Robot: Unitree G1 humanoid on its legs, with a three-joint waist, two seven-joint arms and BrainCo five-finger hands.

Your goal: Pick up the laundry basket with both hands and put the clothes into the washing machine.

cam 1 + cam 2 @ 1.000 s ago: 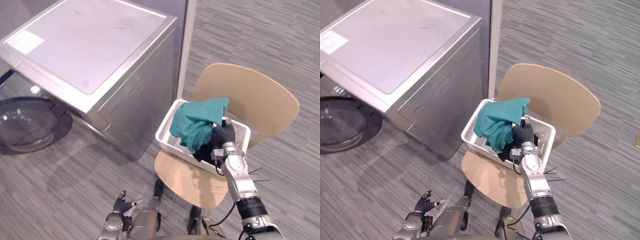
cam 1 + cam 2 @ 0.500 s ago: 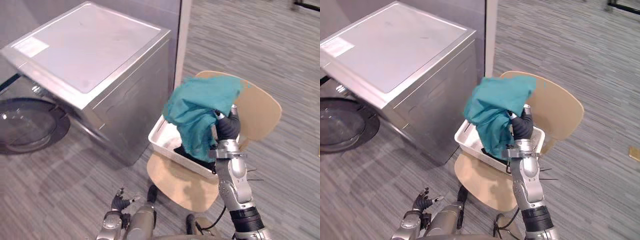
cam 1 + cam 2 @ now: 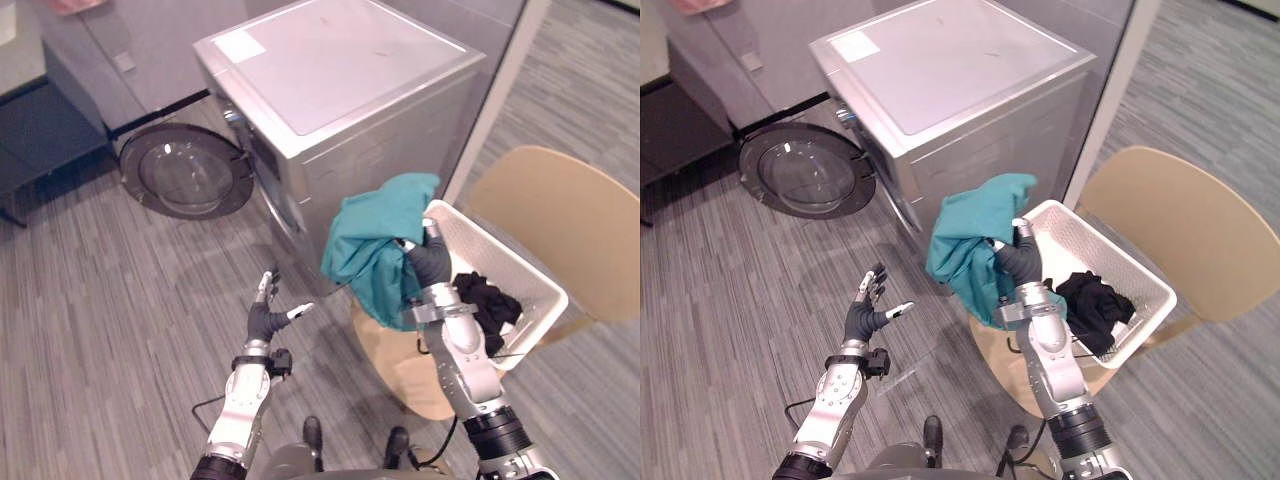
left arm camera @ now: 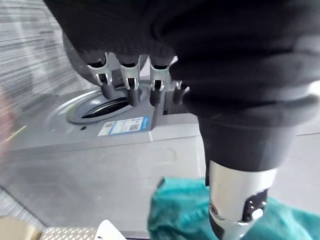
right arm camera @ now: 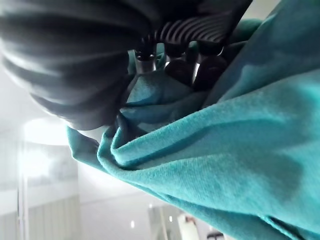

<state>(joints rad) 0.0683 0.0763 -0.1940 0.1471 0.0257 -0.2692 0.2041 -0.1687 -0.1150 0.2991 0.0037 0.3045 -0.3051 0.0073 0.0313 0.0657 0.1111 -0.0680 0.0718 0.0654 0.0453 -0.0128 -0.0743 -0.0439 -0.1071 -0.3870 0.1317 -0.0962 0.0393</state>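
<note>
My right hand [image 3: 430, 266] is shut on a teal cloth [image 3: 372, 243] and holds it up in the air, beside the near rim of the white laundry basket [image 3: 520, 275]. The cloth [image 5: 235, 145] is bunched in that hand's curled fingers. A dark garment [image 3: 484, 301] lies in the basket, which rests on a tan wooden chair [image 3: 560, 225]. The silver washing machine [image 3: 345, 95] stands behind the cloth, its round door [image 3: 183, 181] swung open to the left. My left hand [image 3: 267, 316] hovers open over the floor, left of the cloth, holding nothing.
A pale pillar [image 3: 492, 90] rises just right of the machine. A dark low cabinet [image 3: 40, 125] stands at the far left. Striped grey carpet [image 3: 110, 300] spreads in front of the machine's door.
The camera has swung left, bringing the machine's front and open door into view. My right hand carried the teal cloth out past the basket's rim toward the machine. My left hand rose, fingers spread.
</note>
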